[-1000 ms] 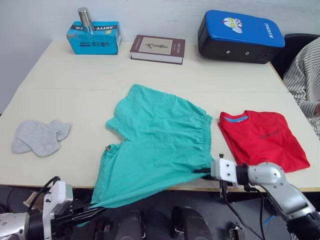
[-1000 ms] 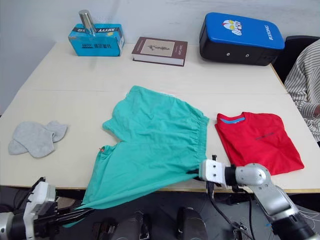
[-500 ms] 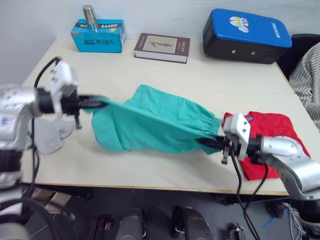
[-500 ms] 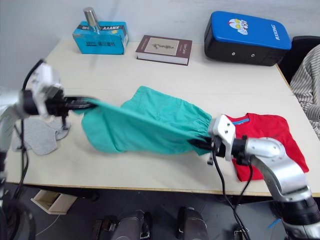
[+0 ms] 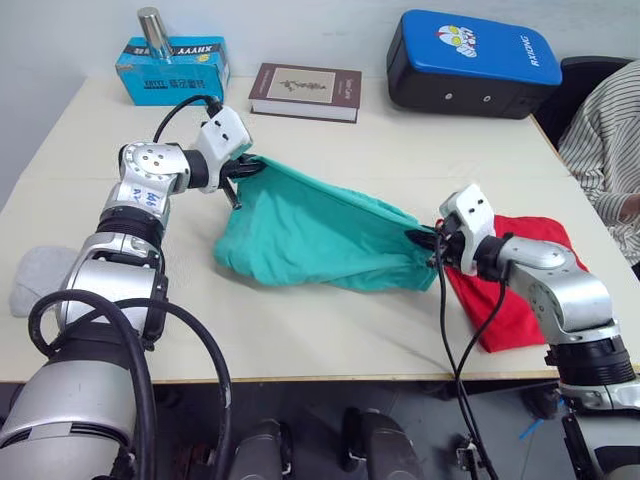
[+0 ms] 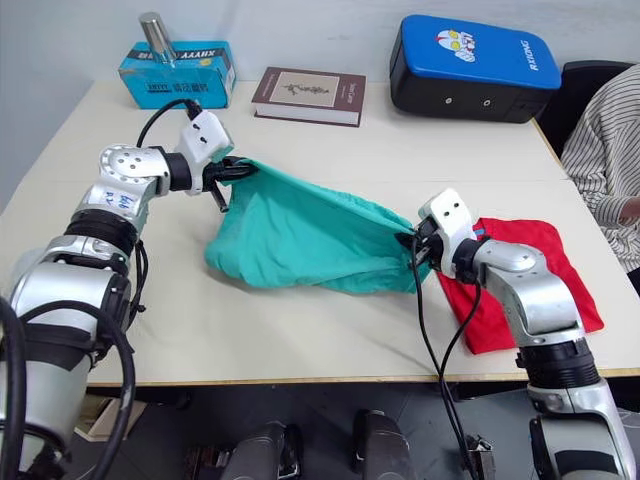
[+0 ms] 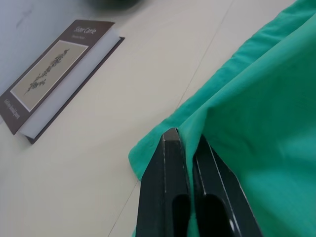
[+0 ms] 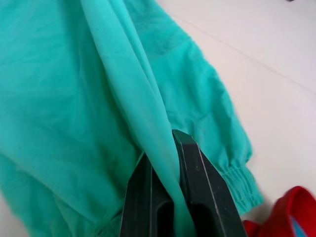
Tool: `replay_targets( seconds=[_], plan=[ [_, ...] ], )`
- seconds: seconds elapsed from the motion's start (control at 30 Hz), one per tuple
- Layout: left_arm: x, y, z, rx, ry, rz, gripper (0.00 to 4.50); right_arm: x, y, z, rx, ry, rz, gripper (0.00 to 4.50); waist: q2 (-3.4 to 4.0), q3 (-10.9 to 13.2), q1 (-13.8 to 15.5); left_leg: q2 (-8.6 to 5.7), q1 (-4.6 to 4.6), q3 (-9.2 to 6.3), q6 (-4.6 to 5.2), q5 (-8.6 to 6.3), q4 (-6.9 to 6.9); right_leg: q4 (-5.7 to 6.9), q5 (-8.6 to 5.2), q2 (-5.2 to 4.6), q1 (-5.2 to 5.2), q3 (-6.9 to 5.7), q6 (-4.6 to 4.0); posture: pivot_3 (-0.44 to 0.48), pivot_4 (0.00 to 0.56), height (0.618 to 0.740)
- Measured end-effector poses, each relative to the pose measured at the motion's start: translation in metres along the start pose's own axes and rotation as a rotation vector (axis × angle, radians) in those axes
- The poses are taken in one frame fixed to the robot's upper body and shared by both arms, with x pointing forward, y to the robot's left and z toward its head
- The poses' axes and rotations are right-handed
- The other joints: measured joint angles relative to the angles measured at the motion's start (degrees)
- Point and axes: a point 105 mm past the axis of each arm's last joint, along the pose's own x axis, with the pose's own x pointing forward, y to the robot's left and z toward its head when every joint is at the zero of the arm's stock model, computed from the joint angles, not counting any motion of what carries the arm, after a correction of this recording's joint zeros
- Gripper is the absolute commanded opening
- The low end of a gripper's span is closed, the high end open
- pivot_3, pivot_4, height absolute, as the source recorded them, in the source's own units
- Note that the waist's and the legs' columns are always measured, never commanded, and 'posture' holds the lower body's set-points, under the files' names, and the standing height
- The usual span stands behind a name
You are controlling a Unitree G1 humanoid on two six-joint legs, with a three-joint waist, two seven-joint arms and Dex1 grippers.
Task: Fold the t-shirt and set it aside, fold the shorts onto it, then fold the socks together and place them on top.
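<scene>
The teal shorts (image 5: 320, 235) hang doubled over in the middle of the table, stretched between both grippers. My left gripper (image 5: 250, 167) is shut on their far left edge, seen pinched between the black fingers (image 7: 173, 163). At the shorts' right end, by the waistband, my right gripper (image 5: 425, 240) is shut on the cloth (image 8: 148, 108). The folded red t-shirt (image 5: 520, 300) lies at the right, partly under my right arm. A grey sock (image 5: 35, 275) lies at the table's left edge, partly behind my left arm.
At the back of the table stand a blue box (image 5: 170, 70) with a metal can on it, a brown book (image 5: 305, 90) and a blue-and-black case (image 5: 465, 62). A person's striped sleeve (image 5: 605, 140) is at the far right.
Both grippers have carried the shorts' near edge up and toward the back, folding the shorts over themselves. The left gripper went from below the table's front edge to the far left of the shorts.
</scene>
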Motion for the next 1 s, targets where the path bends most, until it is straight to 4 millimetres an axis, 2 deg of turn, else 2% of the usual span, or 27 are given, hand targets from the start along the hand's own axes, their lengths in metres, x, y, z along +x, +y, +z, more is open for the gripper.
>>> replay_targets(
  seconds=[0.1, 0.2, 0.27, 0.37, 0.43, 0.57, 0.6, 0.7, 0.77, 0.8, 0.9, 1.0],
  plan=[
    [0.007, 0.001, -0.004, -0.005, 0.014, 0.065, 0.03, 0.012, -0.004, -0.005, 0.003, 0.016, -0.032, 0.00, 0.00, 0.00, -0.27, 0.00, 0.00, -0.01, 0.01, 0.02, 0.00, 0.05, 0.01, -0.03, -0.02, 0.00, 0.01, 0.000, 0.150, 0.740],
    [0.010, 0.005, -0.005, -0.032, 0.013, 0.138, 0.66, 0.019, -0.005, -0.013, 0.010, 0.027, -0.057, 0.68, 0.00, 0.00, -0.32, 0.00, -0.03, -0.01, 0.01, 0.03, 0.00, 0.07, 0.00, -0.03, -0.05, -0.01, 0.01, 0.000, 0.150, 0.740],
    [0.007, 0.012, -0.005, -0.055, 0.007, 0.194, 1.29, 0.019, -0.010, -0.019, 0.004, 0.033, -0.100, 1.34, 0.00, 0.00, -0.38, -0.01, -0.04, 0.01, 0.01, 0.03, 0.00, 0.09, 0.00, -0.04, -0.09, 0.01, 0.01, 0.000, 0.150, 0.740],
    [0.004, 0.017, -0.006, -0.078, -0.004, 0.235, 2.23, 0.014, -0.022, -0.012, -0.025, -0.031, -0.199, 2.38, 0.00, 0.00, -0.35, -0.02, -0.04, 0.01, -0.01, 0.05, 0.00, 0.11, 0.00, -0.04, -0.09, 0.01, 0.01, 0.000, 0.150, 0.740],
    [0.000, 0.019, -0.007, -0.087, -0.017, 0.238, 2.86, 0.005, -0.028, -0.008, -0.054, -0.084, -0.243, 3.07, 0.00, 0.00, -0.34, -0.02, -0.04, 0.02, -0.01, 0.05, 0.00, 0.10, 0.00, -0.04, -0.08, 0.00, 0.01, 0.000, 0.150, 0.740],
    [-0.023, 0.024, -0.019, -0.094, -0.047, 0.205, 4.16, -0.020, -0.031, 0.000, -0.121, -0.165, -0.257, 4.48, 0.00, 0.00, -0.47, -0.01, -0.02, 0.06, -0.02, 0.05, -0.02, 0.10, 0.00, 0.01, -0.09, 0.03, 0.01, 0.000, 0.150, 0.740],
    [-0.029, 0.021, -0.019, -0.088, -0.077, 0.155, 4.49, -0.026, -0.027, 0.004, -0.136, -0.187, -0.222, 4.50, 0.00, 0.00, -0.46, -0.01, -0.02, 0.07, -0.04, 0.07, -0.03, 0.10, 0.00, 0.01, -0.11, 0.03, 0.02, 0.000, 0.150, 0.740],
    [-0.049, 0.002, -0.012, -0.050, -0.199, -0.073, 4.49, -0.039, 0.013, 0.013, -0.198, -0.217, 0.017, 4.50, 0.00, 0.00, -0.45, 0.05, 0.02, 0.08, -0.08, 0.08, -0.04, 0.10, -0.01, 0.09, -0.08, 0.05, 0.01, 0.000, 0.150, 0.740],
    [-0.064, -0.016, -0.011, -0.033, -0.251, -0.232, 4.49, -0.041, 0.038, 0.011, -0.230, -0.200, 0.147, 4.50, 0.01, 0.00, -0.55, 0.06, 0.13, 0.11, -0.08, 0.08, -0.02, 0.14, -0.01, 0.08, -0.02, 0.11, 0.00, 0.000, 0.150, 0.740],
    [-0.074, -0.029, -0.013, -0.024, -0.262, -0.329, 4.49, -0.040, 0.054, 0.008, -0.245, -0.190, 0.213, 4.50, 0.01, 0.00, -0.65, 0.05, 0.27, 0.16, -0.09, 0.08, -0.04, 0.21, -0.02, 0.08, 0.06, 0.22, -0.01, 0.000, 0.150, 0.740],
    [-0.097, -0.067, -0.034, -0.009, -0.191, -0.519, 4.49, -0.032, 0.079, -0.004, -0.265, -0.158, 0.289, 4.50, 0.01, 0.00, -0.84, 0.06, 0.40, 0.22, -0.11, 0.07, -0.02, 0.38, -0.05, 0.06, 0.07, 0.47, -0.04, 0.000, 0.150, 0.740],
    [-0.099, -0.098, -0.051, 0.019, -0.108, -0.603, 4.49, -0.015, 0.092, -0.015, -0.277, -0.135, 0.271, 4.50, 0.00, 0.00, -0.37, 0.06, 0.40, 0.19, -0.13, 0.08, 0.11, 0.44, -0.08, 0.03, 0.07, 0.89, -0.09, 0.000, 0.150, 0.740]
  ],
)
